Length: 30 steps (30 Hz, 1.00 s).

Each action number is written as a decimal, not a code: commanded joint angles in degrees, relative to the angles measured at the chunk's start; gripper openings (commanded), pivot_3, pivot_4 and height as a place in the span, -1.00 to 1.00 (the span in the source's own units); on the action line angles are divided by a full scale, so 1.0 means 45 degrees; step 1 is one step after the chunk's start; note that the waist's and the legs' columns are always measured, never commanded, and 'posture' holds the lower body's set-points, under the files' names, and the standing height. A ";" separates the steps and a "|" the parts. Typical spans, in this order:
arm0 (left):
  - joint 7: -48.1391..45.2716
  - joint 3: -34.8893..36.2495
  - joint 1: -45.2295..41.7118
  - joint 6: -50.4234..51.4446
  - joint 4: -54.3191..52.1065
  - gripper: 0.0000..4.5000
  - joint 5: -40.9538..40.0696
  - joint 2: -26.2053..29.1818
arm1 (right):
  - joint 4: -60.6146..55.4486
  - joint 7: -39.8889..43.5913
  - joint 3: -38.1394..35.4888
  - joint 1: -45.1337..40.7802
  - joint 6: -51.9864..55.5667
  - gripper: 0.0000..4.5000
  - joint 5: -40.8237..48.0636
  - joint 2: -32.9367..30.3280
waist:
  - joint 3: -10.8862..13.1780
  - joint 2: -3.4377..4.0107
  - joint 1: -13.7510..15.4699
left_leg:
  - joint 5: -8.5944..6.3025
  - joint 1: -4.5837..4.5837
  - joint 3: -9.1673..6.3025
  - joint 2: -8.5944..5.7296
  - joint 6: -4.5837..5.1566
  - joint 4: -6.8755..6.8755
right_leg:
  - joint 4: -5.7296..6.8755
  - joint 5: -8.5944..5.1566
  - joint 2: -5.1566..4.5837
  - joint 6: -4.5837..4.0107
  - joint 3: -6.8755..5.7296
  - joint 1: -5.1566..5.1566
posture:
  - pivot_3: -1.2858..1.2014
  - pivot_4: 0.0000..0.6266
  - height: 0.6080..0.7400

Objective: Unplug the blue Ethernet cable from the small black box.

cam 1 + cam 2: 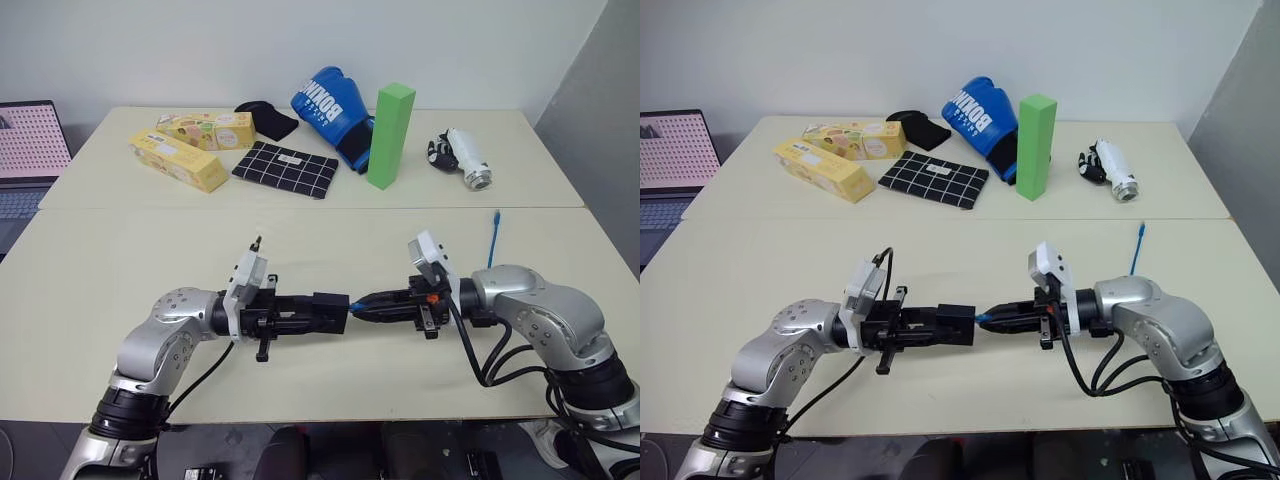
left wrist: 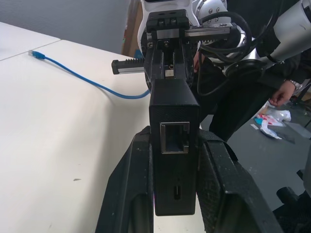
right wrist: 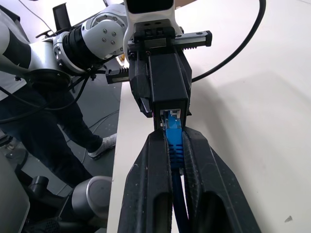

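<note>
The small black box [image 1: 330, 312] hangs above the near table, with my left gripper [image 1: 312, 313] shut on its sides. In the left wrist view an empty port faces the camera on the box [image 2: 173, 160], between my fingers [image 2: 129, 194]. The blue Ethernet cable [image 3: 173, 141] is plugged into the box's opposite side. My right gripper [image 3: 172, 136] is shut on the cable's blue boot right behind the plug. The two grippers point at each other, almost touching. The rest of the cable trails over the table to its free end [image 1: 495, 232] at the right.
Across the far table lie two yellow cartons [image 1: 180, 160], a checked pouch [image 1: 285, 168], a blue boxing glove [image 1: 330, 105], an upright green block [image 1: 390, 135] and a white-and-black device [image 1: 462, 155]. A laptop [image 1: 25, 150] sits at far left. A person's hand [image 2: 282, 94] shows beyond the table.
</note>
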 commanded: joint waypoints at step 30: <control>-0.0029 0.0412 0.0208 0.0156 -0.0115 -0.66 -0.0257 0.0471 | -0.0913 -0.1343 -0.0560 0.0244 0.0006 -0.23 0.0066 0.0276 | 0.0001 0.0001 0.0001 | 0.0000 -0.0004 0.0002 0.0000 0.0000 -0.0003 | -0.0001 -0.0001 0.0000 0.0001 0.0000 -0.0008 | 0.03 -0.52 1.00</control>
